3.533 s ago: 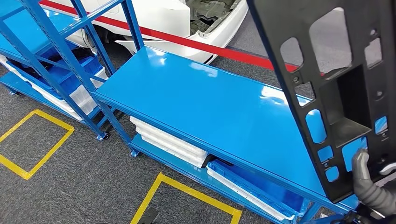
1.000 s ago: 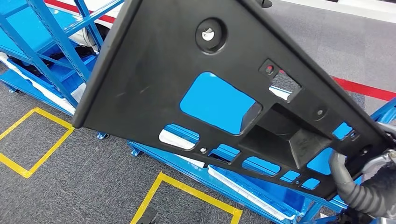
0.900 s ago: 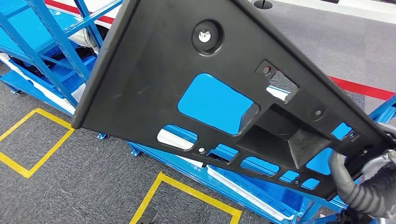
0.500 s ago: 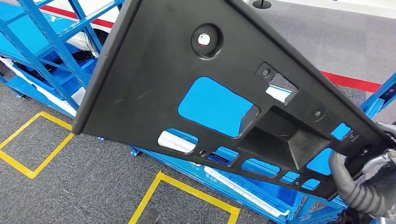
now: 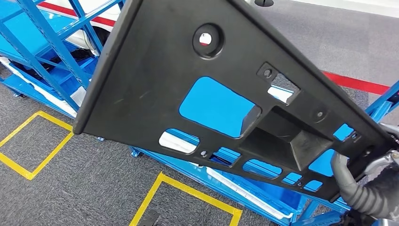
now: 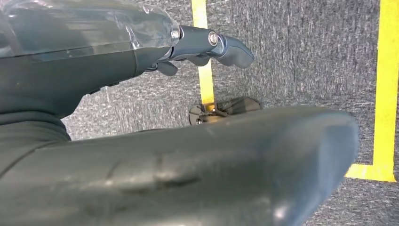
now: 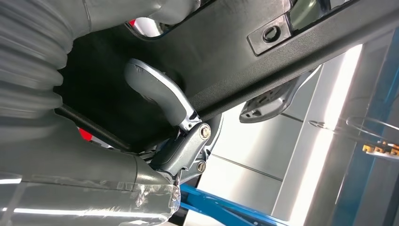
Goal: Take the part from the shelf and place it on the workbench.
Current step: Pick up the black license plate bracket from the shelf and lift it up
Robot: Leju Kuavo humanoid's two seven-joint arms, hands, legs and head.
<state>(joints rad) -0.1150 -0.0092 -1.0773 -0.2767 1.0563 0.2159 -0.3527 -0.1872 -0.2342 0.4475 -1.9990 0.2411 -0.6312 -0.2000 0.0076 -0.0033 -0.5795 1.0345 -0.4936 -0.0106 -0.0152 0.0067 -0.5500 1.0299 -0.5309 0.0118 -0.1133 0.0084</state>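
Note:
A large black plastic panel (image 5: 155, 80) with several cut-outs hangs tilted across the head view. My right hand (image 5: 364, 190) grips its lower right corner. In the right wrist view its fingers (image 7: 160, 94) curl over the panel's edge (image 7: 244, 56). The glossy blue workbench top (image 5: 214, 106) shows through the cut-outs, behind and below the panel. The blue shelf frame (image 5: 51, 42) stands at the upper left. My left hand (image 6: 117, 141) hangs over the grey carpet, fingers apart and holding nothing.
Yellow tape squares (image 5: 33, 141) (image 5: 183, 188) mark the carpet in front of the bench. White trays (image 5: 176, 141) and a blue bin (image 5: 263, 193) sit on the bench's lower level. A red floor line (image 5: 353, 82) runs behind it, and a blue post (image 5: 383, 101) stands at the right.
The panel has swung from upright at the right edge to lying tilted across the view, still in my right hand. Over the last second the whole picture shifts slightly: the camera moved.

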